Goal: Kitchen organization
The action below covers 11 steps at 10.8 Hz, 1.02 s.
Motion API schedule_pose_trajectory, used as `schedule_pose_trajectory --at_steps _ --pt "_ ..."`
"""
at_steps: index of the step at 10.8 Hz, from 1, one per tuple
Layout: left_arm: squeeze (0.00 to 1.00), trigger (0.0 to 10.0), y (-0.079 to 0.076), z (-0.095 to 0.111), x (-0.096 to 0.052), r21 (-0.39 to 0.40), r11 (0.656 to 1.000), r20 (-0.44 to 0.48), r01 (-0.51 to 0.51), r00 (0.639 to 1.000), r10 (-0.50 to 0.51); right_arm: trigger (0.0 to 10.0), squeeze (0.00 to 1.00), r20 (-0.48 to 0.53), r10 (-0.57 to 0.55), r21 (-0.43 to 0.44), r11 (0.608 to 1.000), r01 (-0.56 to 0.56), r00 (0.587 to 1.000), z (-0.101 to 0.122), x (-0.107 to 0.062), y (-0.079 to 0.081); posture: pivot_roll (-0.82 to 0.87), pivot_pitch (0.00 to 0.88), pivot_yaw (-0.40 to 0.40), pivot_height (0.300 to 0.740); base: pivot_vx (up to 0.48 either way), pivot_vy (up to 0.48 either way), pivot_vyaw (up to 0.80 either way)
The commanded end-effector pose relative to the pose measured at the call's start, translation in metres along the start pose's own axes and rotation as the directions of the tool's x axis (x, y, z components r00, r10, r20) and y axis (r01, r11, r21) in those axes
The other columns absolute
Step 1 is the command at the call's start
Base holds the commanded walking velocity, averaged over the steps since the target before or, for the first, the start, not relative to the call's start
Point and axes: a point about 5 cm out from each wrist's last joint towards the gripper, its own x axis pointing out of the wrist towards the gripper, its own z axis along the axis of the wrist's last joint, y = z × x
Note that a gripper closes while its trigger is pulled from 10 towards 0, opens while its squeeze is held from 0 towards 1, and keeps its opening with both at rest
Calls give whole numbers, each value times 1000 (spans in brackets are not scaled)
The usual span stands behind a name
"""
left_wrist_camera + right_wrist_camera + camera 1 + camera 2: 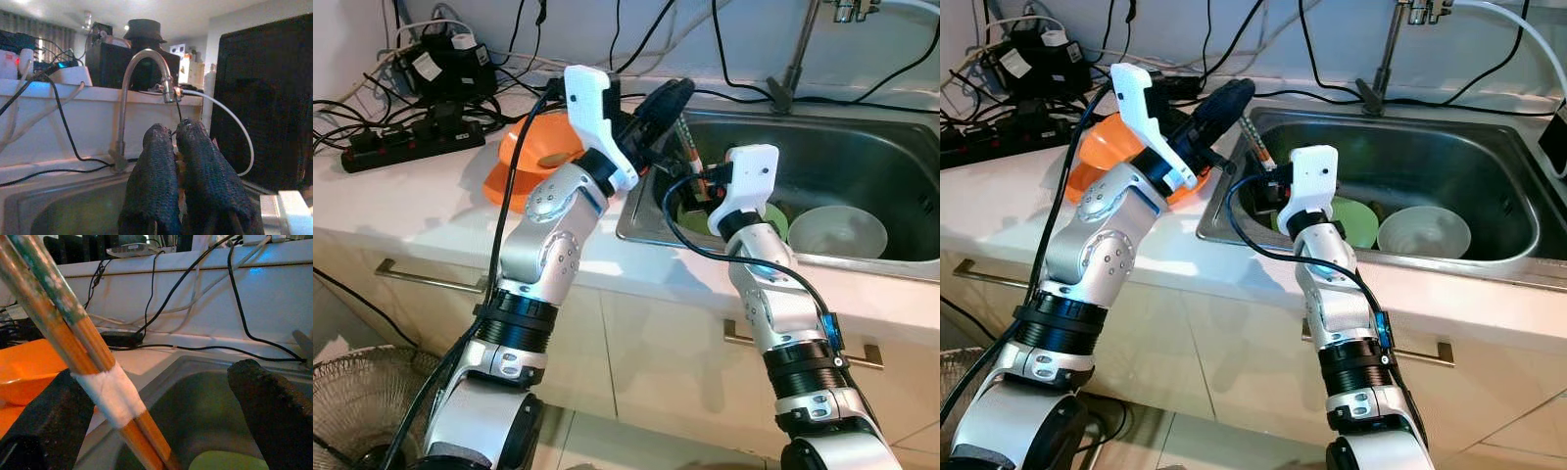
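Observation:
A pair of orange chopsticks (690, 147) bound by a white tape band (105, 387) slants down into the steel sink (641, 213) at its left end. My left gripper (664, 100) is raised over the sink's back left corner and is shut on the chopsticks' upper end; in the left wrist view its two fingers (156, 166) press together. My right gripper (692, 191) reaches in lower down, open, and the chopsticks pass between its fingers, close to one finger (54, 416). A green plate (773, 220) and a pale bowl (837, 233) lie in the sink.
An orange bowl (524, 157) sits on the white counter left of the sink. A black power strip (411, 147) and tangled cables lie at the back left. The faucet (793, 69) rises behind the sink. A fan (352, 401) stands on the floor at lower left.

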Motion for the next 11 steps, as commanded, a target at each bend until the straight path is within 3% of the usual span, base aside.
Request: schedule_pose_trajectory --at_steps 1,2,11 --pt "0 10000 -1 -1 -2 5 1000 -12 4 1000 -4 2314 0 22 3 0 1000 -3 1000 4 2 1 97 0 69 740 0 0 0" --pt "0 10000 0 -2 -1 2 1000 -15 -1 1000 1 0 0 24 3 -1 1000 -3 1000 5 2 1 97 0 68 740 0 0 0" --pt "0 10000 11 -3 2 31 998 -32 -63 997 64 0 0 34 -6 1 1000 6 999 7 2 -1 90 4 78 740 0 0 0"
